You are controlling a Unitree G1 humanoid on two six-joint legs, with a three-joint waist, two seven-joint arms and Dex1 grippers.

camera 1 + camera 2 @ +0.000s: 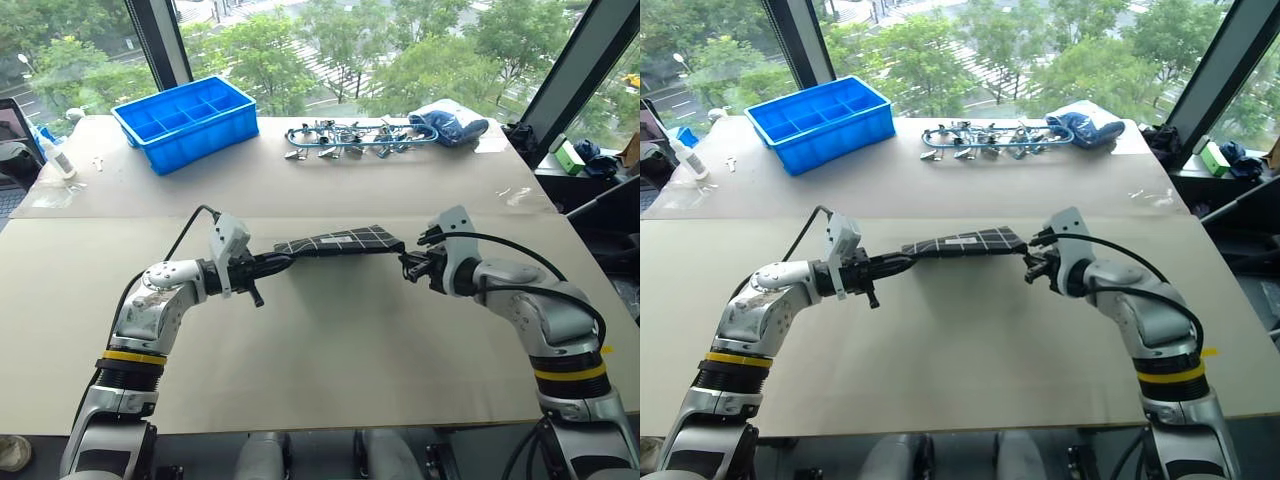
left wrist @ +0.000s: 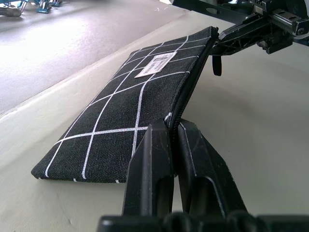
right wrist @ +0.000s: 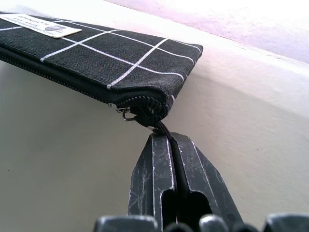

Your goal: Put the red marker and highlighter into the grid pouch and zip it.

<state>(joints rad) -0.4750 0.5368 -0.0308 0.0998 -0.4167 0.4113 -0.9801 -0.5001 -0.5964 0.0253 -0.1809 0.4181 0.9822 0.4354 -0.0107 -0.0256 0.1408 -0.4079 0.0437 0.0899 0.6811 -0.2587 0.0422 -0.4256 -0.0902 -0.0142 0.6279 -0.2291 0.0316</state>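
The grid pouch (image 1: 340, 241) hangs stretched between my two grippers just above the middle of the table, white label up. My left gripper (image 1: 282, 262) is shut on the zipper edge at the pouch's left end (image 2: 145, 121). My right gripper (image 1: 405, 263) is shut on the black zipper pull strap (image 3: 163, 128) at the right end, with the slider sitting at that corner of the pouch (image 3: 120, 63). The zipper line looks closed along its length. The red marker and the highlighter are out of view.
A blue compartment bin (image 1: 185, 120) stands at the back left. Metal clips (image 1: 350, 137) and a blue cloth bundle (image 1: 450, 125) lie along the back. A small white bottle (image 1: 55, 155) stands at the far left edge.
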